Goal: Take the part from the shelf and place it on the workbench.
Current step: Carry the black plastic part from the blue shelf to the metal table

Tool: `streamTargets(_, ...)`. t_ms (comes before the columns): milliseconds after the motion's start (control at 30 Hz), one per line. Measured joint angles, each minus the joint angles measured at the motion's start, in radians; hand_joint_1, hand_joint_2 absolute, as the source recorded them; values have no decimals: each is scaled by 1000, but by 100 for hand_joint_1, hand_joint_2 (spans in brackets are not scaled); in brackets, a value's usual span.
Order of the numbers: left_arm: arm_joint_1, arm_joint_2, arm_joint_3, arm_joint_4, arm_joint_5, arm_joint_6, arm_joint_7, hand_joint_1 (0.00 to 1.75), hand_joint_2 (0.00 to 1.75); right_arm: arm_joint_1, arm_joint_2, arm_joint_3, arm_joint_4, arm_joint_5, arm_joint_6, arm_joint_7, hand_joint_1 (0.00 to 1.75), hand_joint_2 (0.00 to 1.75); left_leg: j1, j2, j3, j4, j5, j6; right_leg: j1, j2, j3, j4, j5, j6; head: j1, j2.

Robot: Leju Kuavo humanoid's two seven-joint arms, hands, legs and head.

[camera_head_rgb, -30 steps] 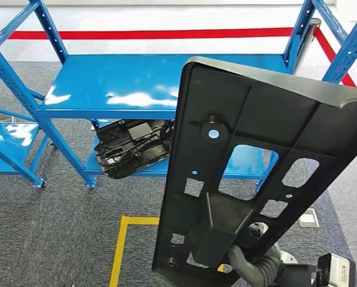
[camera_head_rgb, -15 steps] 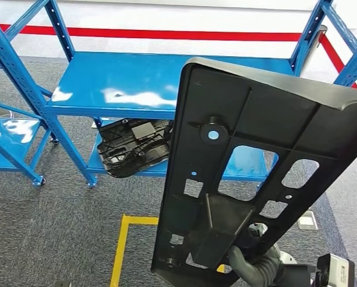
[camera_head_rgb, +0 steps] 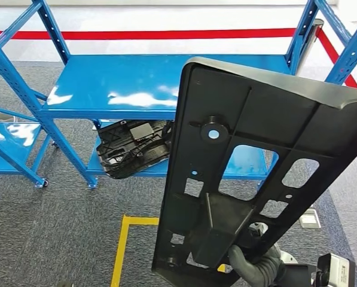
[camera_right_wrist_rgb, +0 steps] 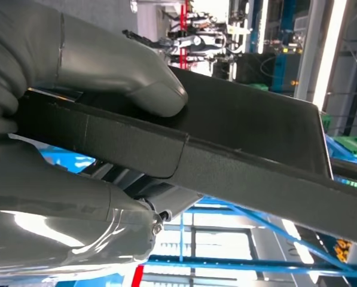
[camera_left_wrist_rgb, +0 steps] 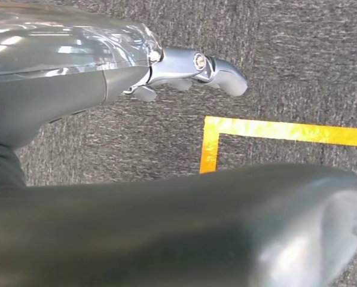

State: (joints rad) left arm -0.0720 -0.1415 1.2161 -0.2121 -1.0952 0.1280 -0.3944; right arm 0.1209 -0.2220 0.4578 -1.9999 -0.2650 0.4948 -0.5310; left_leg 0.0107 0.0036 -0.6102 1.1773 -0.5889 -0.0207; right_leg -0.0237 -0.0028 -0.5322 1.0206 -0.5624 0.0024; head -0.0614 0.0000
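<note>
Part (camera_head_rgb: 258,161) upright above right hand (camera_head_rgb: 255,266), lower edge clamped between thumb and fingers; left hand (camera_left_wrist_rgb: 185,66) unclenched, holding nothing.

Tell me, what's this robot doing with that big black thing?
The robot's right hand grips a large black plastic part by its lower end and holds it up in front of a blue shelf. Another black part lies on the shelf's lower level. The left hand hangs above the grey carpet, holding nothing, near a yellow floor line. The job is to carry the part to a workbench; that is not yet done.
</note>
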Motion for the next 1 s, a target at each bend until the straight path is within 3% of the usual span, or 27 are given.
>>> streamTargets(67, 0, 0, 0, 0, 0, 0, 0, 0, 175, -1, 0, 0, 0, 0, 0, 0, 175, 175, -3, -2, 53, -114, 47, 9, 2, 2, 1, 1, -2, 5, 0, 0)
streamTargets(100, 0, 0, 0, 0, 0, 0, 0, 0, 175, -1, 0, 0, 0, 0, 0, 0, 175, 175, -6, -2, 64, -139, 51, 14, 3, 3, 1, 1, -3, 9, 0, 0)
streamTargets(167, -1, 0, 0, 0, 0, 0, 0, 0, 175, -1, 0, 0, 0, 0, 0, 0, 175, 175, -9, -3, 65, -148, 45, 25, 3, 3, -1, 0, -1, 19, 0, 0)
streamTargets(233, -3, 0, 0, 0, 0, 0, 0, 0, 175, -2, 0, 0, -1, 0, 0, 0, 175, 175, -6, -1, 68, -161, 44, 38, 3, 3, -7, 15, -17, 29, 1, 0)
streamTargets(300, -3, 0, 0, 0, 0, 0, 0, 0, 175, -2, -1, 0, -1, 0, 0, 0, 175, 175, -2, 2, 70, -169, 48, 46, 3, 3, -40, 93, -70, 32, 1, 0)
streamTargets(367, -2, 0, 0, 0, 0, 0, 0, 0, 175, -1, -1, 0, -1, 0, 0, 0, 175, 175, -4, 3, 70, -169, 48, 50, 4, 3, -99, 223, -128, 33, 1, 0)
streamTargets(400, -1, 0, 0, 0, 0, 0, 0, 0, 175, 1, -1, 0, 0, 0, 0, 0, 175, 175, -5, 3, 70, -169, 47, 50, 4, 3, -119, 267, -136, 35, 1, 0)
streamTargets(433, -1, 0, 0, 0, 0, 0, 0, 0, 175, 1, -1, 0, 0, 0, 0, 0, 175, 175, -6, 3, 71, -169, 47, 50, 4, 3, -126, 280, -127, 36, 0, 0)
streamTargets(467, -2, 0, 0, 0, 0, 0, 0, 0, 175, 1, -1, 0, 0, 0, 0, 0, 175, 175, -6, 3, 73, -168, 46, 50, 4, 3, -112, 248, -96, 36, 0, 0)
streamTargets(533, -2, 0, 0, 0, 0, 0, 0, 0, 175, 0, -1, 0, 1, 0, 0, 0, 175, 175, -8, 3, 77, -167, 42, 45, 4, 2, -50, 116, -26, 34, 0, 0)
streamTargets(600, -2, 0, 0, 0, 0, 0, 0, 0, 175, 0, -1, 0, 0, 0, 0, 0, 175, 175, -11, 2, 78, -163, 38, 38, 7, 3, -7, 23, 6, 28, 0, 0)
streamTargets(700, -3, 0, 0, 0, 0, 0, 0, 0, 175, -1, -1, 0, 0, 0, 0, 0, 175, 175, -12, 1, 76, -159, 36, 29, 6, 4, -6, 7, 1, 16, 0, 0)
streamTargets(767, -3, 0, 0, 0, 0, 0, 0, 0, 175, -1, 0, 0, 0, 0, 0, 0, 175, 175, -10, 1, 62, -127, 8, 18, 2, 3, -6, 4, 1, 5, 0, 0)
streamTargets(867, -2, 0, 0, 0, 0, 0, 0, 0, 175, 0, 0, 0, 0, 0, 0, 0, 175, 175, -5, 0, -17, 50, -82, 3, 1, 0, -7, 3, 1, -4, 0, 0)
streamTargets(900, -1, 0, 0, 0, 0, 0, 0, 0, 175, 0, 0, 0, 0, 0, 0, 0, 175, 175, -4, 0, -41, 103, -96, 1, 1, -1, -7, 3, 1, -4, 0, 0)
streamTargets(933, 0, 0, 0, 0, 0, 0, 0, 0, 175, 0, 0, 0, 0, 0, 0, 0, 175, 175, -4, 0, -52, 123, -89, 2, 2, -1, -6, 3, 0, -4, 0, 0)
streamTargets(967, 0, 0, 0, 0, 0, 0, 0, 0, 175, 0, 0, 0, 0, 0, 0, 0, 175, 175, -4, 0, -44, 102, -62, 4, 3, 0, -4, 3, 0, -4, 0, 0)
streamTargets(1000, 0, 0, 0, 0, 0, 0, 0, 0, 175, 0, 0, 0, 0, 0, 0, 0, 175, 175, -5, 0, -21, 47, -23, 9, 4, 1, -2, 3, -2, -4, 0, 0)
